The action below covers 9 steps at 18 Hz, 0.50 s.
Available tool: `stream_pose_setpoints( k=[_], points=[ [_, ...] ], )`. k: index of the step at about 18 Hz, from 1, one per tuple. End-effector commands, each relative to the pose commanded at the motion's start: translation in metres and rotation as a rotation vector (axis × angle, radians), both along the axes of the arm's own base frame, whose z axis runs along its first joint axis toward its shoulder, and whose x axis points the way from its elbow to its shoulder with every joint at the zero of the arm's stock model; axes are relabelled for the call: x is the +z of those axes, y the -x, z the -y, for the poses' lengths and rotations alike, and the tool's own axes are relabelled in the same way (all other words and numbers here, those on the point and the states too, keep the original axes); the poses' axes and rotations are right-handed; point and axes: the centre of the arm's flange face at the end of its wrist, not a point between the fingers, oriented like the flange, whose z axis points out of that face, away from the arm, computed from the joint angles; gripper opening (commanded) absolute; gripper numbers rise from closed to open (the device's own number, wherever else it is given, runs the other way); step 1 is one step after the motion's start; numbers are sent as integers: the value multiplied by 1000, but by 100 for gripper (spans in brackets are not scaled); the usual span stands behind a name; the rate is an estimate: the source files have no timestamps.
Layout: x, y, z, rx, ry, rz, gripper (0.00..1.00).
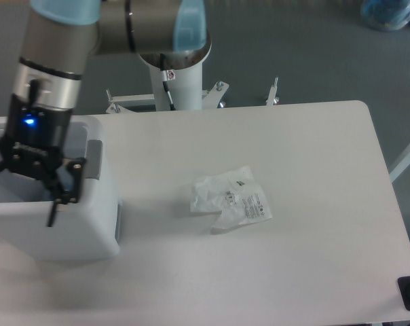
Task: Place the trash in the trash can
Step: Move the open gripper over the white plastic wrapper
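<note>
Now lift clear of the bin [89, 234] at the desk's left edge, jaws spread and empty, then approach the crumpled bag [229, 199] mid-desk.

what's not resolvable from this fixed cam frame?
- Inside of the trash can: mostly blocked by the gripper and arm; no bottle can be seen there.
- Gripper's left finger: cut off by the image's left edge, so its opening is uncertain.
- Trash can's left side: cropped by the frame edge.
- Black print on the plastic bag: too small to read.
</note>
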Motion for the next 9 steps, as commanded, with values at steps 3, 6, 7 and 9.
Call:
stream_pose_setpoints(
  k=[3,6,7,9],
  points=[
    [-6,57,26,95,8,5,100],
    [-41,91,44,144,76,7,100],
    [-56,101,53,152,116,-15,100],
    [-80,111,66,133,205,-89,100]
  ],
)
